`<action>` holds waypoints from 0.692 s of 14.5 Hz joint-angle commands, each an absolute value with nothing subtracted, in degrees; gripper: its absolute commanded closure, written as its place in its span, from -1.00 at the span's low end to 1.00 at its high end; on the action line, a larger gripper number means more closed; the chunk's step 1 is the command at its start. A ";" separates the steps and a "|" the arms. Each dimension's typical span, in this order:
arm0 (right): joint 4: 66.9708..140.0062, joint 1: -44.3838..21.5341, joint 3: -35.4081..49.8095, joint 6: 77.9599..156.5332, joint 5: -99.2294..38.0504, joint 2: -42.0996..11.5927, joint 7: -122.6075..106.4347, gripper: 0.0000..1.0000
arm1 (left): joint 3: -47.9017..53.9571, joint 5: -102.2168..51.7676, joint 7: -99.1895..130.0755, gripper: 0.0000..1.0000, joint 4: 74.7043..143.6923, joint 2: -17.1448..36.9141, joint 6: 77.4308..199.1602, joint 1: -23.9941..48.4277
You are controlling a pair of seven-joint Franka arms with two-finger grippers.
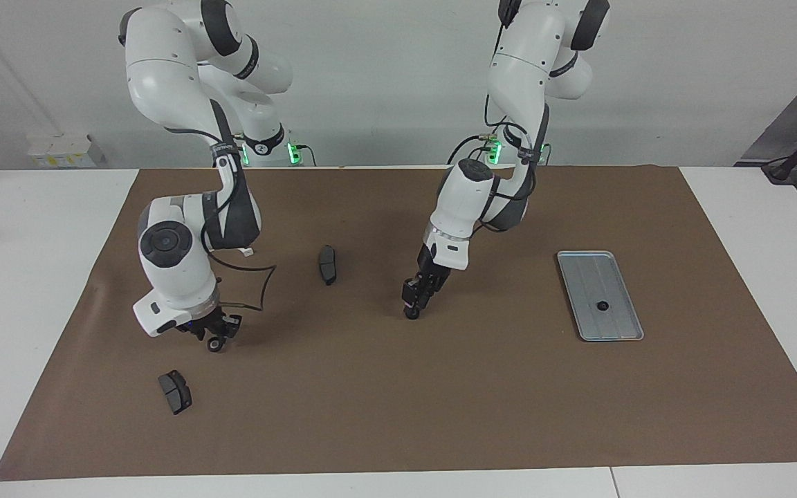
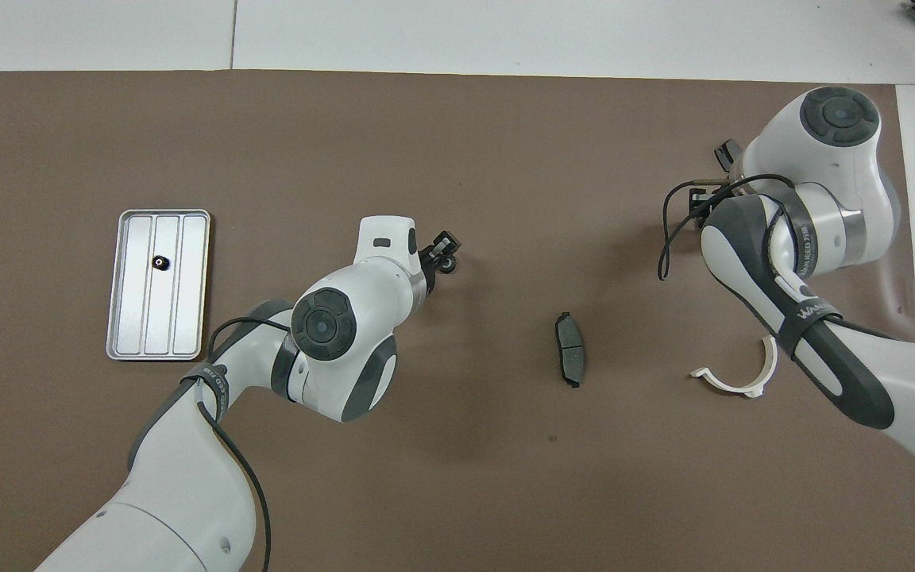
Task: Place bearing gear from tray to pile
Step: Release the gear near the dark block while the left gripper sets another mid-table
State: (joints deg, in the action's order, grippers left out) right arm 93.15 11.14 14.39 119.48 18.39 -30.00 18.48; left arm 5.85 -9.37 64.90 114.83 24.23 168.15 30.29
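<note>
one gear [image 1: 602,306] lies alone in the tray [image 1: 627,333], well apart from the left gripper [image 1: 412,312], toward the left arm's end of the table. that gripper hangs low over the mat [image 1: 481,401], with a pad [image 1: 327,264] near it toward the right arm's end. a small round dark thing, likely another gear, shows at its end; whether it is grasped or released i cannot tell. the right gripper [image 1: 215,340] is low over the mat near a second pad [image 1: 175,391], also with a round bit at its end, grip unreadable. no gathered pile shows. this looks like the delivery step. next: set the gears down by a pad, then go for the tray's gear.
</note>
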 commanded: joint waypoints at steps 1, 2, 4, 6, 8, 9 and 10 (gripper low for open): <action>95.98 11.70 15.29 121.11 17.67 -27.69 18.19 -1.00 | 4.31 -10.46 65.13 -1.00 114.61 19.19 160.88 30.24; 95.80 11.43 15.47 122.07 17.75 -27.60 18.28 -1.00 | 2.74 -10.28 64.60 -1.00 114.52 16.12 154.49 29.36; 95.54 9.85 18.53 123.57 17.75 -27.60 18.72 -1.00 | 1.06 -8.97 61.28 -1.00 114.43 10.74 143.49 26.12; 95.62 4.34 19.16 128.55 17.75 -27.95 21.86 -1.00 | 1.05 -8.70 52.87 -1.00 114.26 8.01 136.96 20.68; 95.62 -1.90 19.16 133.39 17.75 -28.56 26.35 -1.00 | 0.97 -7.92 41.98 -1.00 113.73 7.47 132.64 15.58; 95.45 -4.98 19.16 135.59 17.75 -28.83 28.02 -1.00 | 0.97 -6.95 37.31 -1.00 113.90 7.47 132.28 13.21; 94.75 -7.71 19.16 137.36 17.67 -30.05 30.39 -1.00 | 0.97 -5.90 32.22 -1.00 114.17 7.47 132.28 10.66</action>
State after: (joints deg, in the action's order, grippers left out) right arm 94.39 -3.81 19.35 133.64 18.32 -29.31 27.28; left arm 0.34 -7.92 40.01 112.97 7.52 133.00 14.43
